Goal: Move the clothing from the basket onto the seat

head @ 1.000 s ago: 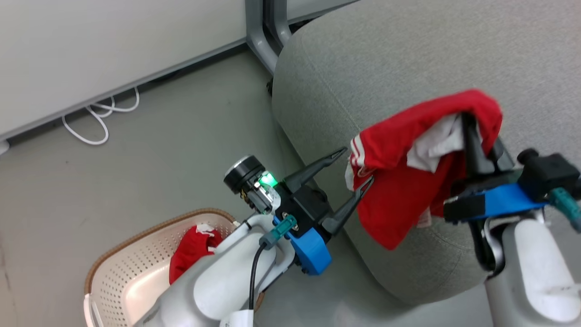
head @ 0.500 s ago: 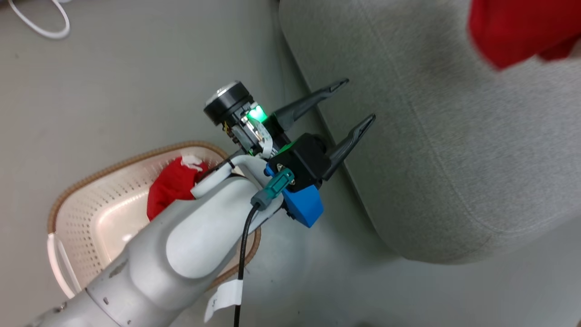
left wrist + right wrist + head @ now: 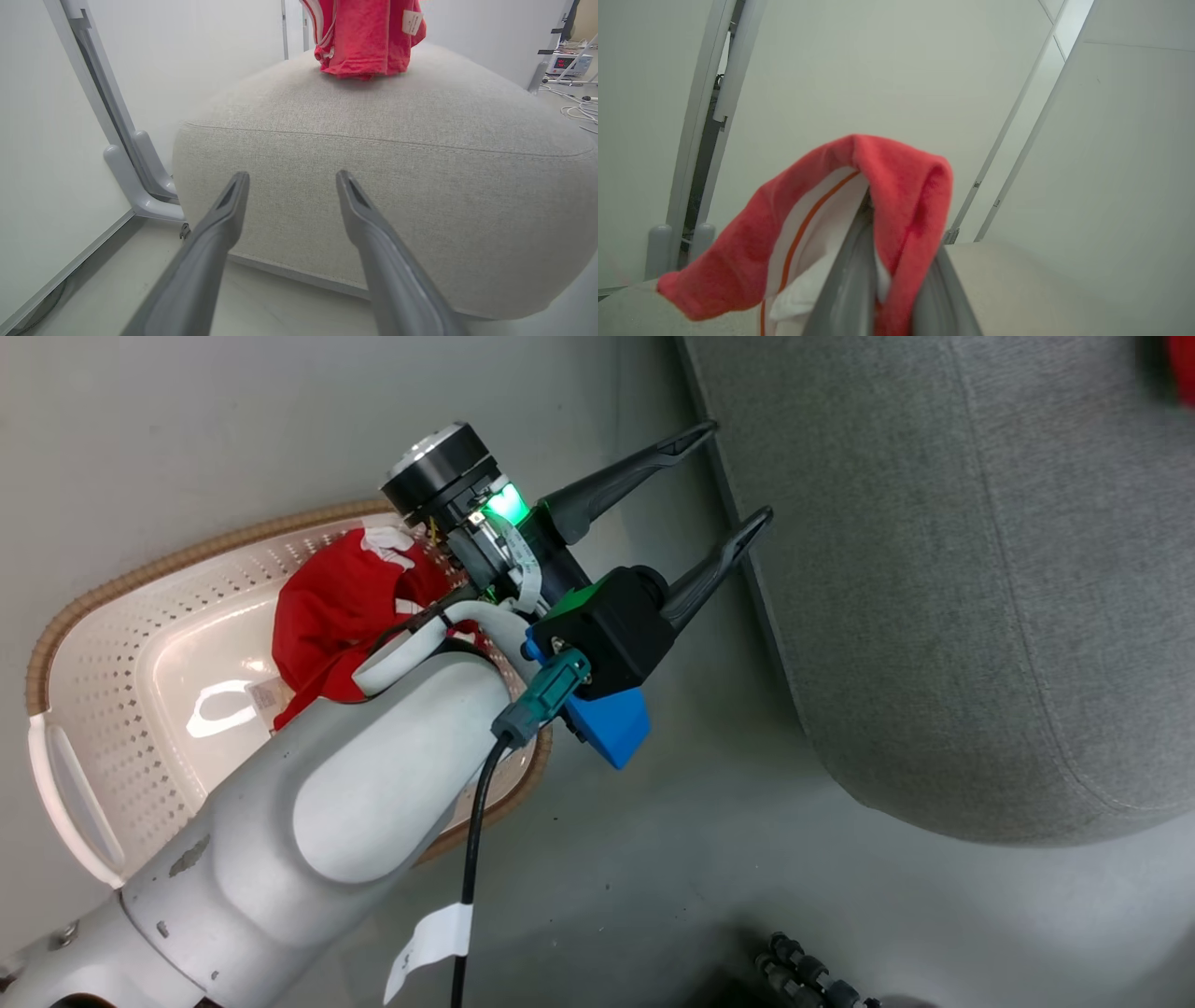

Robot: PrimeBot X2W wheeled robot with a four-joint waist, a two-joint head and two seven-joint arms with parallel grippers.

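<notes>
Red garment (image 3: 327,607) sits in basket (image 3: 112,653), at 8 o'clock from left hand (image 3: 738,469). That hand is wide, empty, nearer, and points 2 o'clock toward seat (image 3: 934,569). Farther off, right hand (image 3: 874,219) grips second garment (image 3: 364,42) over the seat top.

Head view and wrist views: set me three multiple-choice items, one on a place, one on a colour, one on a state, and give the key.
1. The held garment hangs from the right gripper. Where is the other garment?
A) on a table
B) in the basket
C) on a hanger

2. What colour is the basket's rim?
A) brown
B) blue
C) black

3. How is the left gripper?
A) shut on fabric
B) shut, empty
C) open, empty

Key: 1 B, perforated walls surround it; 2 A, a brown woven-look band tops the basket; 3 C, its fingers stand apart with nothing between.
</notes>
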